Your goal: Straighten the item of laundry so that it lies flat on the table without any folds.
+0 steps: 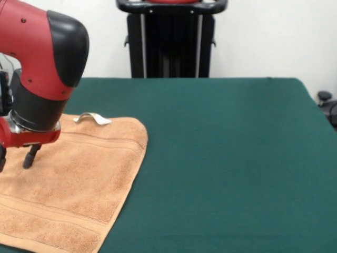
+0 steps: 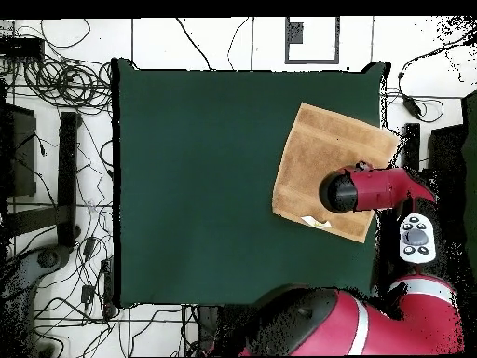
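Observation:
The orange-tan towel (image 1: 79, 179) lies spread on the dark green table (image 1: 221, 158) at the left of the front view, its band stripes showing near two edges. Its white tag (image 1: 92, 118) curls up at the far edge. My gripper (image 1: 16, 158) is low over the towel's left part, fingers apart with nothing between them. One fingertip (image 1: 30, 157) is at or just above the cloth. In the overhead view the towel (image 2: 312, 149) lies turned at an angle near the table's (image 2: 205, 177) right edge. There the red arm (image 2: 373, 189) covers the gripper.
The robot's black pedestal (image 1: 171, 39) stands behind the table's far edge. A black object (image 1: 329, 105) sits off the table's right side. Cables (image 2: 56, 75) lie on the floor around the table, and a white device (image 2: 416, 238) sits on the robot's arm.

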### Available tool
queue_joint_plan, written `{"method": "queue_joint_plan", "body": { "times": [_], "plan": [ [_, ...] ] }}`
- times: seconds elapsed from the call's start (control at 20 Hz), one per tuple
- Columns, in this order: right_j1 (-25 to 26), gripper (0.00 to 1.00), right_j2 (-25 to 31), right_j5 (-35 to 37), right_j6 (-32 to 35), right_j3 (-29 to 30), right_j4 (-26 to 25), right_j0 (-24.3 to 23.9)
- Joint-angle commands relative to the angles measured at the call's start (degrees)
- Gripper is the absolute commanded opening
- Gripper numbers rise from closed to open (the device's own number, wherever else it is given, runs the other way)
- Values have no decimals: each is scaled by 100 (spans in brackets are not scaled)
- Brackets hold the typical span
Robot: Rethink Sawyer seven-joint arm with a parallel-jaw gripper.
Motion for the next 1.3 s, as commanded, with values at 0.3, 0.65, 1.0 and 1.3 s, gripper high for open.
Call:
{"method": "queue_joint_plan", "body": {
  "times": [0.3, 0.65, 1.0, 1.3],
  "plan": [
    [-300, 100, 1455, 905, -833, 1203, 636, -453],
    [-776, 100, 1850, 1387, -437, 1669, 1262, -540],
    [-785, 100, 2255, 1070, -265, 1864, 1554, -776],
    [-601, 100, 2520, 750, -332, 1882, 1531, -989]
  ]
}}
